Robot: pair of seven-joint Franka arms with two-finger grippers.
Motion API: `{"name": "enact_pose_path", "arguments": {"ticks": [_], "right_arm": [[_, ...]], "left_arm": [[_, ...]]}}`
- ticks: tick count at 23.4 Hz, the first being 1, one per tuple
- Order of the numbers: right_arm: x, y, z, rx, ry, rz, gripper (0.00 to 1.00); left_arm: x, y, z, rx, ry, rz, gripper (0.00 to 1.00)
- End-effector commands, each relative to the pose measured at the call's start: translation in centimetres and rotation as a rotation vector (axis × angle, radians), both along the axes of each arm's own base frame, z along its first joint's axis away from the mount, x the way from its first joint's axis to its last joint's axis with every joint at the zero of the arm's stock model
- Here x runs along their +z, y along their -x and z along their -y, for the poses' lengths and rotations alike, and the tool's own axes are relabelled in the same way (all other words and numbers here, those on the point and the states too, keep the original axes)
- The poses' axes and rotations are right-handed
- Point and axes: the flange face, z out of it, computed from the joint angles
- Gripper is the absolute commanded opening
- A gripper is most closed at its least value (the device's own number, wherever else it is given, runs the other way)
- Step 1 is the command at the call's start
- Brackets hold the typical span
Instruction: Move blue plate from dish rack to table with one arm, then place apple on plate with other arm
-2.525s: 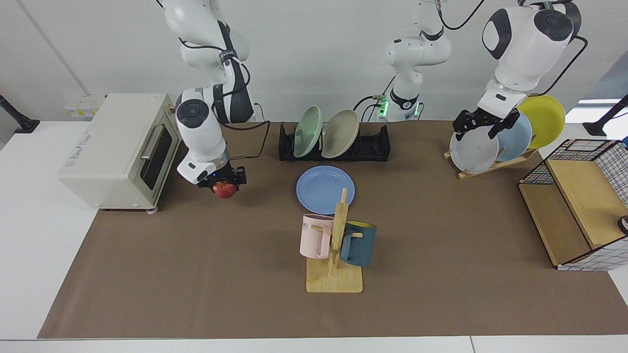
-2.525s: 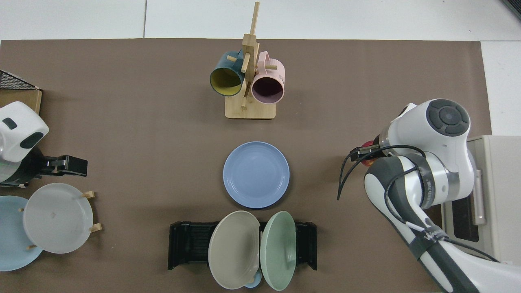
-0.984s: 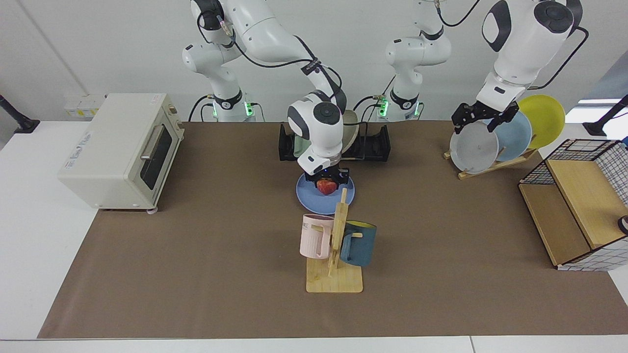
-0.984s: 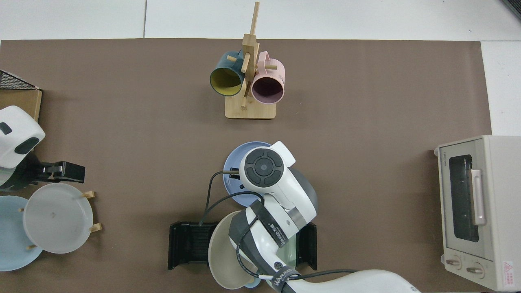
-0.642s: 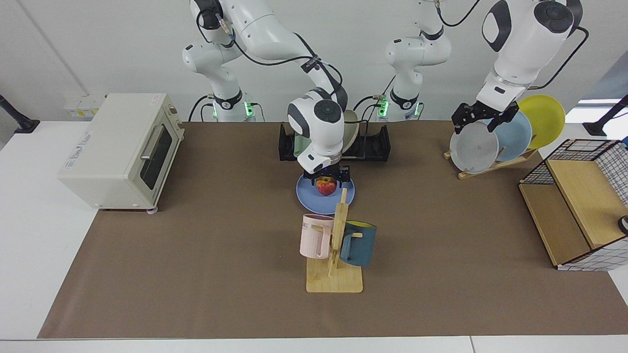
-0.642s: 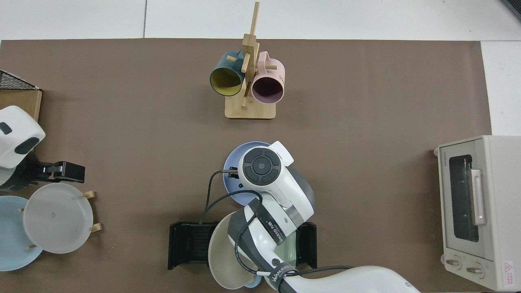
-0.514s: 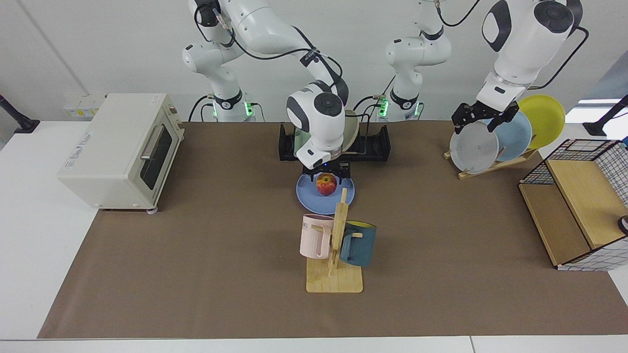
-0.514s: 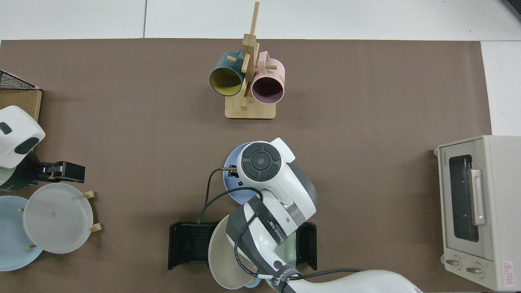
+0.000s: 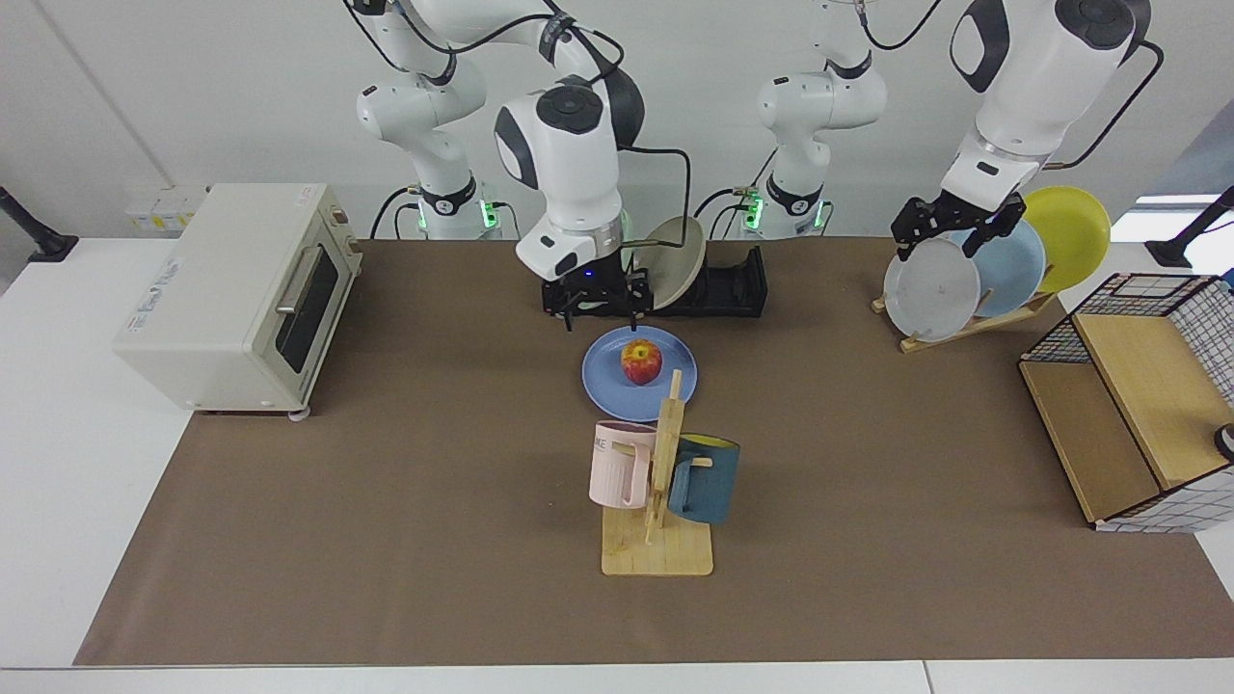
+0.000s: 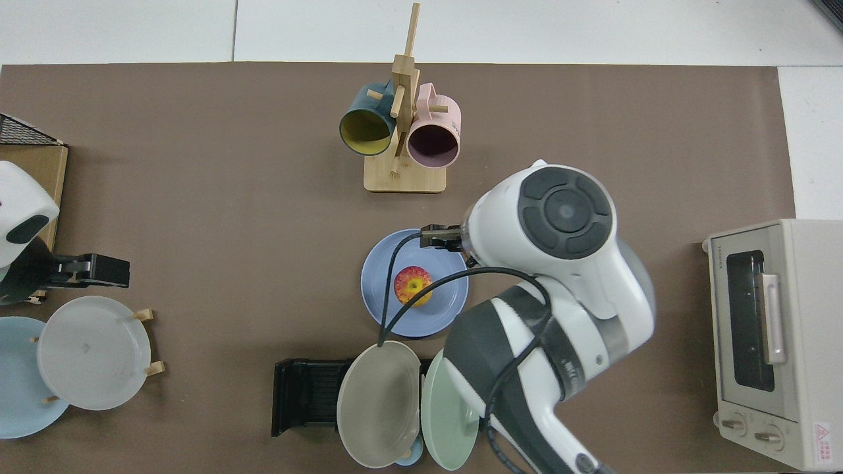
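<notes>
The blue plate (image 9: 607, 381) (image 10: 382, 296) lies flat on the brown mat of the table (image 9: 386, 482), just in front of the black dish rack (image 9: 728, 287) (image 10: 306, 395). The red and yellow apple (image 9: 641, 361) (image 10: 413, 285) rests on the plate, free of any grip. My right gripper (image 9: 600, 308) hangs open and empty above the plate's far edge, in front of the rack. In the top view its black hand (image 10: 440, 237) shows only partly under the arm. My left gripper (image 9: 954, 229) (image 10: 99, 271) waits open over the wooden plate rack, holding nothing.
A beige plate (image 9: 675, 260) and a green plate (image 10: 451, 408) stand in the dish rack. The mug tree (image 9: 660, 482) stands close in front of the blue plate. A toaster oven (image 9: 241, 289), the wooden rack's grey plate (image 9: 930, 289) and a wire basket (image 9: 1138, 405) line the sides.
My right gripper carried the apple to the blue plate, let it go there, and has risen and drawn back toward the dish rack. The left arm has barely moved.
</notes>
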Motion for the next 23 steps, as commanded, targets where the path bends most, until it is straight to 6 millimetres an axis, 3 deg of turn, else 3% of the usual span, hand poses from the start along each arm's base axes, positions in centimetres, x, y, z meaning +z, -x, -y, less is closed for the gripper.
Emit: {"name": "enact_pose_path", "arguments": {"ticks": [1,7,12,16,23], "right_arm": [[1.5,-1.8,6.6,0.091,0.017,0.016,1.0],[3.1,-4.2,17.3,0.16,0.043,0.041,1.0],[4.0,-5.0,24.1,0.193,0.063,0.06,1.0],[4.5,-4.6,26.6,0.173,0.064,0.041,1.0],[6.4,-2.9,28.7,0.093,0.036,-0.046,1.0]], "left_arm": [[1.6,0.0,0.1,-0.007,-0.003,0.006,1.0],[1.6,0.2,0.2,-0.008,-0.005,0.002,1.0],[1.5,0.3,0.2,-0.008,-0.005,-0.006,1.0],[1.5,0.3,0.2,-0.008,-0.005,-0.006,1.0],[1.5,0.3,0.2,-0.008,-0.005,-0.006,1.0]]}}
